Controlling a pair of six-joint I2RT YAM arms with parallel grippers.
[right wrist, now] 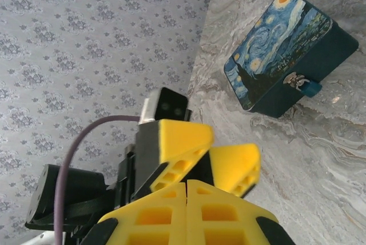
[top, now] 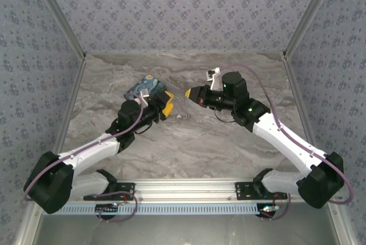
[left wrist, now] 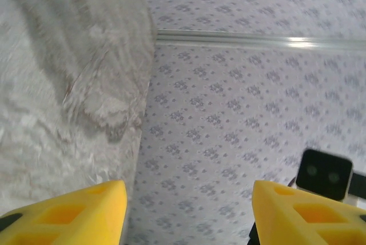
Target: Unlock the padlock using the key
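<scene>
The teal padlock (right wrist: 309, 87) hangs on the side wall of the starry-night box (top: 146, 87), the left gripper (top: 167, 104) beside the box gapes empty, and the right gripper (top: 189, 92), farther right of it, is pinched shut, whether on the key I cannot tell, so a skewed poke could shove the unbraced box.

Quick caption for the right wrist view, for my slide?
Right gripper, shut, beside the open left gripper; beyond, a blue padlock hangs on the painted box.
</scene>
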